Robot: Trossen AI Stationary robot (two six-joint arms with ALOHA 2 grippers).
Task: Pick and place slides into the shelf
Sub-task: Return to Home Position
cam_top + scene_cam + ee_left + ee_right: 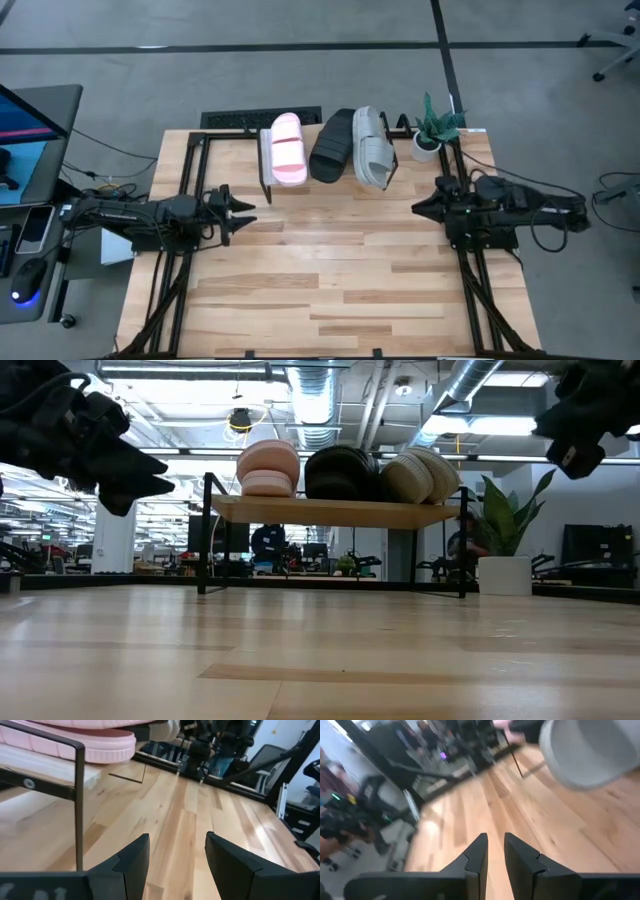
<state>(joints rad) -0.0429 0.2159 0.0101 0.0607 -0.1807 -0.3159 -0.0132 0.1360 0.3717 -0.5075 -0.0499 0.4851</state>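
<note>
potted plant [430,132] at table's [340,290] far right corner; monitor [30,125] off left edge.

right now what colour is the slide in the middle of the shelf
Black. The middle slide sits between the pink and grey ones on the shelf, clearest in the high view.

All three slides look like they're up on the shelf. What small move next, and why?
Probably none toward the slides: park both arms. The pink slide, black slide and grey slide all sit on the shelf. The left gripper and the right gripper hold nothing, and no slide remains on the table.
</note>
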